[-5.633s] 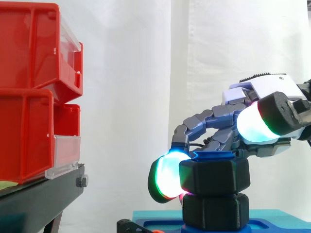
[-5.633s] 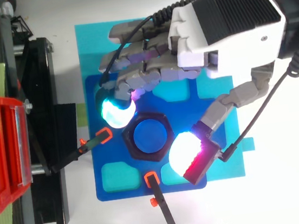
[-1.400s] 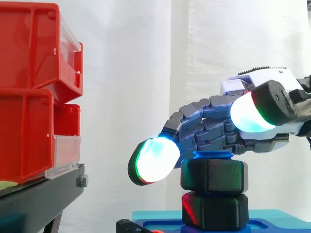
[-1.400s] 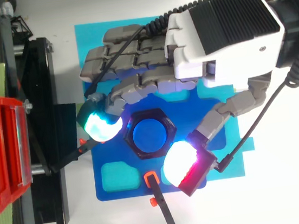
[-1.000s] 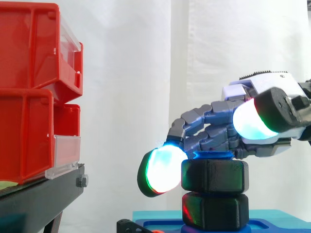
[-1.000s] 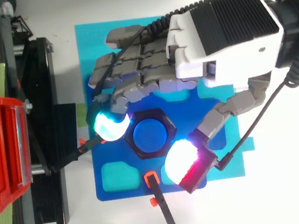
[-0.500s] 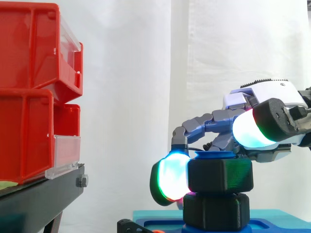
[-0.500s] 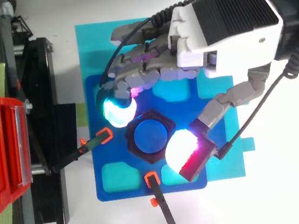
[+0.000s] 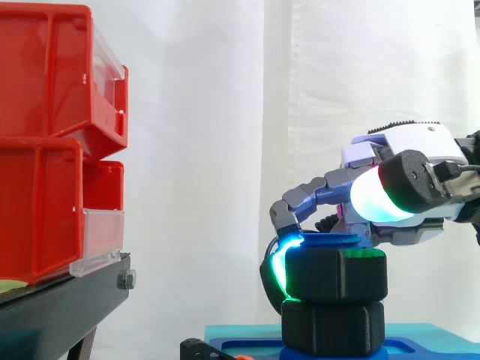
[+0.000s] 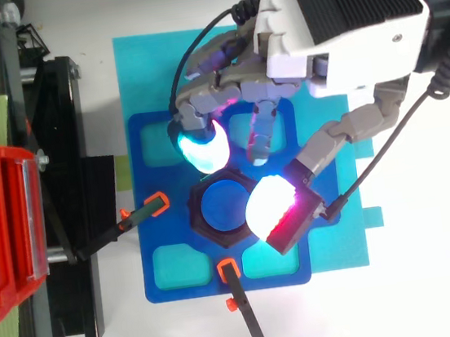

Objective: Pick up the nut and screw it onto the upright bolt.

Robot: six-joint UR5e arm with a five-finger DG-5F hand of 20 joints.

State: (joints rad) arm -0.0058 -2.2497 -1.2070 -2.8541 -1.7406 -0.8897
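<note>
Blue tray [image 10: 148,260] before white curtain [image 9: 210,150] — hand [image 10: 338,15] apparently pinching black nut [image 9: 335,276].

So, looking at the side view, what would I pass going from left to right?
Red bins on their black stand → a glowing fingertip → the black nut → the rest of the hand, reaching in from the right.

Black nut [image 9: 335,274]; blue bolt [image 10: 220,207]; red bins [image 9: 41,202]; white curtain [image 9: 202,135].
</note>
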